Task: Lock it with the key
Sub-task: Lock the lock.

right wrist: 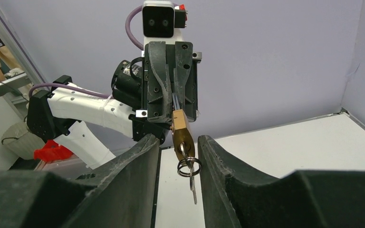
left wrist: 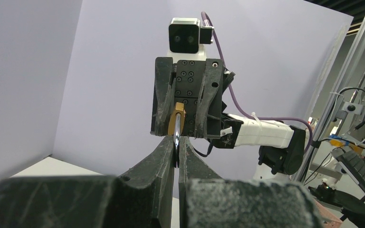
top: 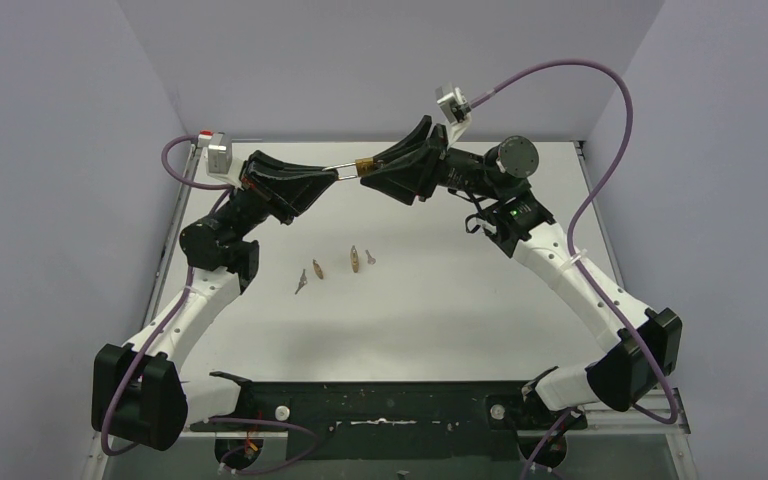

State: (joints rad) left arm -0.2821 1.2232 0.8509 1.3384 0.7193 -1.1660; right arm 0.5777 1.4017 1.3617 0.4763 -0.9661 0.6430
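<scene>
Top view: left hand (top: 328,180) and right hand (top: 370,172) meet tip to tip above the desk (top: 440,300), brass padlock (top: 364,165) between them.
Left wrist: left hand pinched tight on the padlock's shackle (left wrist: 176,138).
Right wrist: right hand partly open, fingers flank the padlock body with gaps, holding nothing. Keys (right wrist: 190,168) dangle from its bottom.

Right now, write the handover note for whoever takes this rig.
Left gripper: shut on the shackle, padlock hanging in the air.
Right gripper: open, jaws either side of the padlock, gaps showing.
Key ring hangs under the padlock; what look like loose keys lie on the table.
Done: padlock lifted and presented.
Left: grip the key and turn it. Whether the shackle is already seated cannot be told.
</scene>
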